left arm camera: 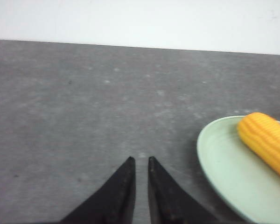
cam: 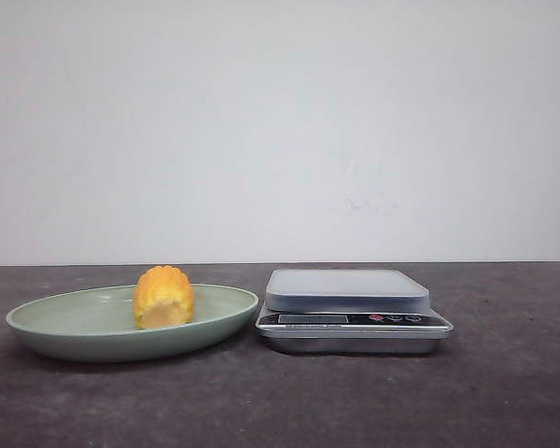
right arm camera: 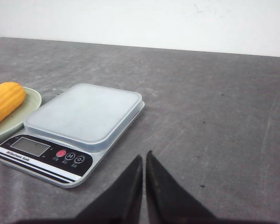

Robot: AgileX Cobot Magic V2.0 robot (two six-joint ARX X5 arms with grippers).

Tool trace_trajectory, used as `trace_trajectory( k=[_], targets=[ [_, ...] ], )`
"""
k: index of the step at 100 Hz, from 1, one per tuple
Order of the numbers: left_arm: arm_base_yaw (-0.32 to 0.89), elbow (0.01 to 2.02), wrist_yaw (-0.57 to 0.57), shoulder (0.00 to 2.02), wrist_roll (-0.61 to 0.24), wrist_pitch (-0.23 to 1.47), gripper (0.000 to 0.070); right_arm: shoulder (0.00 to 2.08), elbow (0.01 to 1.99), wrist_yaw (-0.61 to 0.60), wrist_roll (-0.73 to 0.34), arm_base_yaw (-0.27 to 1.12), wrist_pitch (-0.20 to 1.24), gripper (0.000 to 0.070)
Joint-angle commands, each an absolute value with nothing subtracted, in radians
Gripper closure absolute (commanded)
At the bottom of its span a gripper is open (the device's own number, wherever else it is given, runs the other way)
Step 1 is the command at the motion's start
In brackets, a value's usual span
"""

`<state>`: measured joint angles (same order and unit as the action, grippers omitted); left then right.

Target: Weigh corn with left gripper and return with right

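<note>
Corn on plate, scale platform bare, both pincers idle.

The stubby yellow-orange corn cob (cam: 163, 296) lies in the pale green shallow plate (cam: 65, 322), left of the silver digital kitchen scale (cam: 353, 313) on the grey tabletop (cam: 504, 392). Left pincer (left arm camera: 141, 161) and right pincer (right arm camera: 144, 157) hang nearly closed, gripping nothing.

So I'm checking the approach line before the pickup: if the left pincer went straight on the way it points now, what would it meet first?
Probably nothing but bare table. The left pincer, nearly closed, points past the green plate, and the corn lies off to one side. Depth is unclear.
</note>
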<state>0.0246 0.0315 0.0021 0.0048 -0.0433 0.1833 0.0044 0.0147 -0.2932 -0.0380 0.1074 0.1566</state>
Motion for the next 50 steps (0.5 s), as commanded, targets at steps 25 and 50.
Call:
trace_trajectory(
  k=[25, 50],
  targets=[
    [0.020, 0.013, 0.002, 0.003, -0.117, 0.187, 0.0700, 0.004, 0.013, -0.295, -0.045, 0.107, 0.158, 0.0694],
    [0.020, 0.014, 0.000, 0.003, -0.117, 0.187, 0.0700, 0.004, 0.013, -0.295, -0.045, 0.107, 0.158, 0.0694]
  ],
)
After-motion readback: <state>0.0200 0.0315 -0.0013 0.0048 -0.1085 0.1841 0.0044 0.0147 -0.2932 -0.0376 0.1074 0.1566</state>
